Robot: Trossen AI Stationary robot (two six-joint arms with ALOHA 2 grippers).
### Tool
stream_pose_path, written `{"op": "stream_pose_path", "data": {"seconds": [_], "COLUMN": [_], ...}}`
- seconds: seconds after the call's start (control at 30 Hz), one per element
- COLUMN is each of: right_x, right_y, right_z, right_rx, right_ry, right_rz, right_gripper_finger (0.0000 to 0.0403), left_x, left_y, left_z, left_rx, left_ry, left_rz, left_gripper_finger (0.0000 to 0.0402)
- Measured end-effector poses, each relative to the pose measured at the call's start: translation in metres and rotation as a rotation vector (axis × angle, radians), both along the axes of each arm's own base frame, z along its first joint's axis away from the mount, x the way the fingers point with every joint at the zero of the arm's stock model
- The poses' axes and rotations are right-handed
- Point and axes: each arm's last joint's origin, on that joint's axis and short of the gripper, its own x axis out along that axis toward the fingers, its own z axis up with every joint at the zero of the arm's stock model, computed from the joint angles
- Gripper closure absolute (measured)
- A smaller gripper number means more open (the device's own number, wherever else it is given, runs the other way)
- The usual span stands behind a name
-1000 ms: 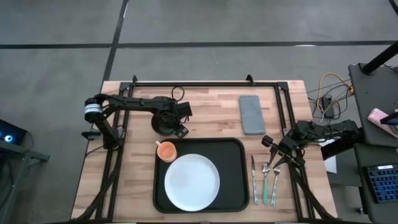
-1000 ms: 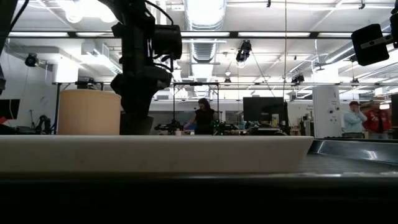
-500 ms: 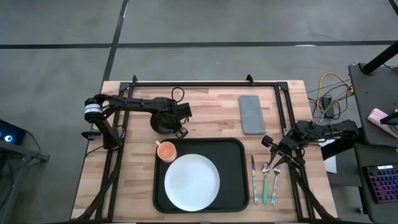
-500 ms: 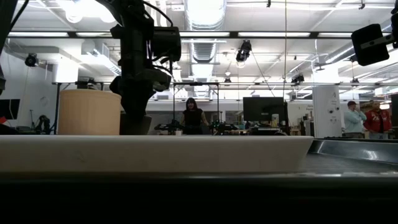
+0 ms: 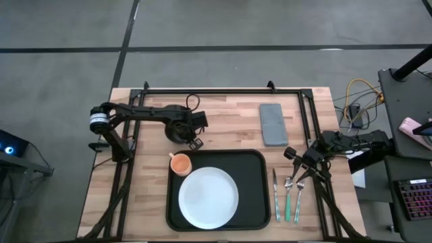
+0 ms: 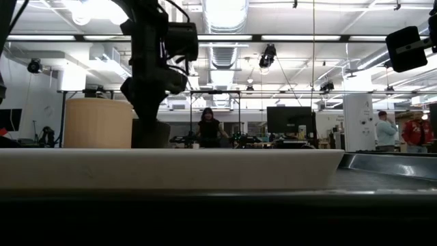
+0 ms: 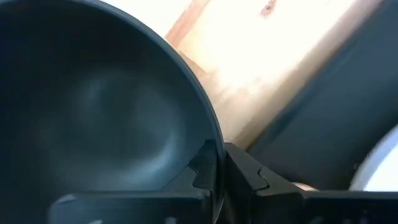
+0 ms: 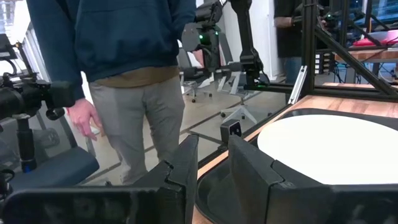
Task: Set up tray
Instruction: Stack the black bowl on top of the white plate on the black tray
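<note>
A dark bowl [image 5: 174, 130] stands on the wood beyond the black tray [image 5: 251, 202], and my left gripper [image 5: 192, 139] is shut on its rim. The left wrist view shows the bowl's hollow [image 7: 93, 112] and the gripper [image 7: 222, 165]. On the tray lie a white plate [image 5: 208, 197] and, in the far left corner, an orange cup [image 5: 180, 163]. My right gripper [image 5: 297, 165] waits raised at the tray's right side, its fingers [image 8: 186, 168] slightly apart with nothing between them. My left gripper holds the bowl by its rim [image 7: 214, 140] on the side toward the tray. One finger is inside the bowl and one outside, coming from above and pointing down. Whether the bowl's base is on the table I cannot tell.
A folded grey napkin [image 5: 273, 123] lies on the wood at the far right. Cutlery [image 5: 287, 196] lies side by side just right of the tray, under my right gripper. Black frame rails [image 5: 223, 90] border the table. People stand in the room beyond [image 8: 130, 74].
My left gripper has closed on the bowl's rim, staying almost in place. My right arm has kept still.
</note>
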Motion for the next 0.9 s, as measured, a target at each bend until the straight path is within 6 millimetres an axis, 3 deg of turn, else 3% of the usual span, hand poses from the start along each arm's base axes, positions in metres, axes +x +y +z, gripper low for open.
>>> {"op": "stream_pose_path", "data": {"seconds": [0.2, 0.53, 0.73, 0.9], "right_x": [0.0, 0.0, 0.0, 0.0], "right_y": [0.0, 0.0, 0.0, 0.0], "right_z": [0.0, 0.0, 0.0, 0.0], "right_rx": [0.0, 0.0, 0.0, 0.0], "right_ry": [0.001, 0.0, 0.0, -0.001], "right_rz": [0.0, 0.0, 0.0, 0.0], "right_gripper_finger": [0.0329, 0.0333, 0.0325, 0.0321], "left_x": [0.012, 0.032, 0.028, 0.032], "left_y": [-0.014, -0.051, -0.076, -0.115], "left_z": [0.033, 0.111, 0.11, 0.101], "left_rx": [0.011, 0.101, 0.091, 0.071], "left_ry": [-0.047, -0.26, -0.16, -0.141], "left_rz": [-0.081, -0.235, -0.34, -0.435], "left_gripper_finger": [0.0401, 0.0401, 0.0402, 0.0402]}}
